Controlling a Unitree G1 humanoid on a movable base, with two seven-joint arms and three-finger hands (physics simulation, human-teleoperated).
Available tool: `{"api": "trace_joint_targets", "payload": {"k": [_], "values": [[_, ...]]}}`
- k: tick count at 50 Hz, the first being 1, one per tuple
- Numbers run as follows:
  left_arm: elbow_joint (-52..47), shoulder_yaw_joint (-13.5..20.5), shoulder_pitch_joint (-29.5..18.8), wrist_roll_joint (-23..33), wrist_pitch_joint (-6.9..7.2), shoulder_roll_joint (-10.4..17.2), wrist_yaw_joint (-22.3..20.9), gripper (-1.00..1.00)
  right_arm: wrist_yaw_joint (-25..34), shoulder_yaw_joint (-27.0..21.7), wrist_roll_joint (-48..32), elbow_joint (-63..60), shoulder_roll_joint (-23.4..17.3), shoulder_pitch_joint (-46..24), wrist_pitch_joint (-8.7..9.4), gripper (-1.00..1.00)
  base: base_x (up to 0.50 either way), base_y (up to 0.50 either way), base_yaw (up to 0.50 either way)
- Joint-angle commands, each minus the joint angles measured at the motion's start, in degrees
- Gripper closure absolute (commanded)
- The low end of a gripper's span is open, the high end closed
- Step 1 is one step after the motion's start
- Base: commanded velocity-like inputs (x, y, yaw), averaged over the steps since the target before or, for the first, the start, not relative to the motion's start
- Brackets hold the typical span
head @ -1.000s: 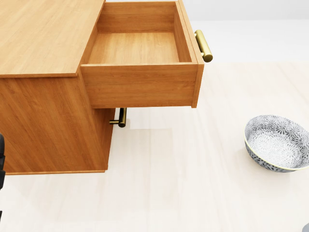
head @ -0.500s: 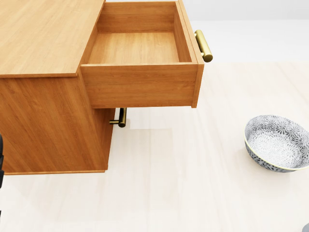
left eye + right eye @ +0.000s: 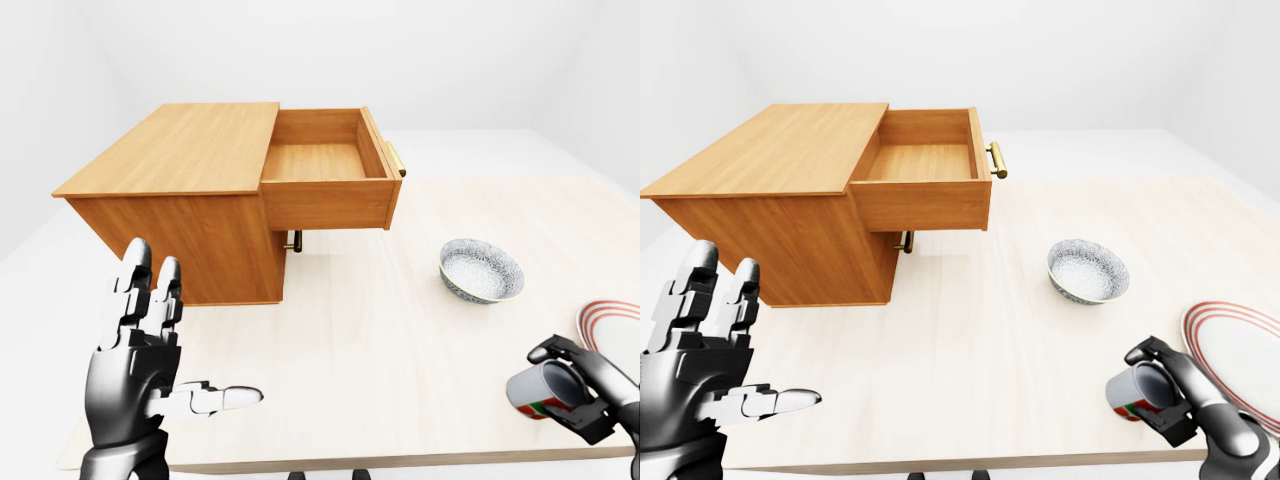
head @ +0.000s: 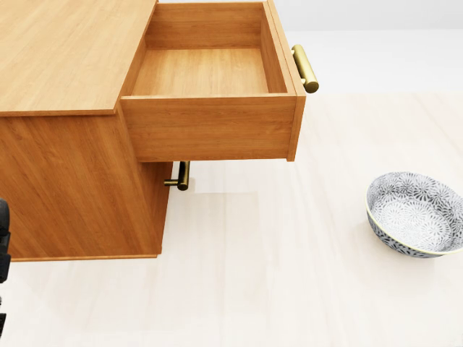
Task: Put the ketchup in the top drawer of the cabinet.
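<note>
Left hand (image 3: pixel 140 375) is raised, palm upright, fingers (image 3: pixel 150 290) spread — well below-left of the wooden cabinet (image 3: pixel 190 190). Right hand (image 3: pixel 1185 405) grips the red-and-white ketchup container (image 3: pixel 1137 392), tilted, label unreadable — below-right of the cabinet's pulled-out top drawer (image 3: pixel 328 170).

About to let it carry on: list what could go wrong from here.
1. The right hand holds the ketchup tilted near the table edge; a slip might drop it off.
2. The bowl lies roughly between it and the open top drawer; a low sweep could hit it.
</note>
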Motion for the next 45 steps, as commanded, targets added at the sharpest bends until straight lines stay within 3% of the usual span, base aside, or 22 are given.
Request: {"api": "trace_joint_targets", "payload": {"k": [1, 13, 17, 21, 25, 27, 32, 39, 45], "values": [[0.2, -0.1, -0.1, 0.0, 0.00, 0.3, 0.3, -1.00, 0.0, 0.1, -1.2, -3.1, 0.8, -0.3, 0.00, 1.00, 0.00, 0.00, 0.00], [-0.4, 0.7, 0.2, -0.6, 0.00, -0.2, -0.4, -1.00, 0.0, 1.8, -8.4, -27.2, 2.8, -4.5, 0.00, 1.00, 0.00, 0.00, 0.00], [0.4, 0.8, -0.5, -0.2, 0.00, -0.1, -0.1, -1.00, 0.0, 5.8, -15.5, -35.4, 3.5, -5.9, 0.00, 1.00, 0.00, 0.00, 0.00], [-0.1, 0.7, 0.0, -0.4, 0.00, -0.2, -0.2, -1.00, 0.0, 10.7, -22.1, -41.0, 2.8, -11.5, 0.00, 1.00, 0.00, 0.00, 0.00], [1.0, 0.0, -0.8, 0.5, 0.00, 0.1, 0.5, -1.00, 0.0, 19.2, -32.7, -47.0, 3.7, -17.5, 0.00, 1.00, 0.00, 0.00, 0.00], [0.9, -0.4, -0.2, 0.5, 0.00, 0.2, 0.5, -1.00, 0.0, 24.3, -39.0, -49.0, 5.5, -21.8, 0.00, 1.00, 0.00, 0.00, 0.00], [0.5, -0.4, 0.1, 0.2, 0.00, 0.2, 0.5, -1.00, 0.0, 29.6, -46.1, -51.1, 10.9, -27.3, 0.00, 1.00, 0.00, 0.00, 0.00], [-3.0, 0.3, -0.5, -0.4, 0.00, 0.5, 0.9, -1.00, 0.0, 36.1, -51.1, -52.8, 19.0, -32.2, 0.00, 1.00, 0.00, 0.00, 0.00], [-3.0, 0.6, -1.0, -0.2, 0.00, 0.2, 0.6, -1.00, 0.0, 41.5, -51.5, -54.5, 24.7, -30.4, 0.00, 1.00, 0.00, 0.00, 0.00]]}}
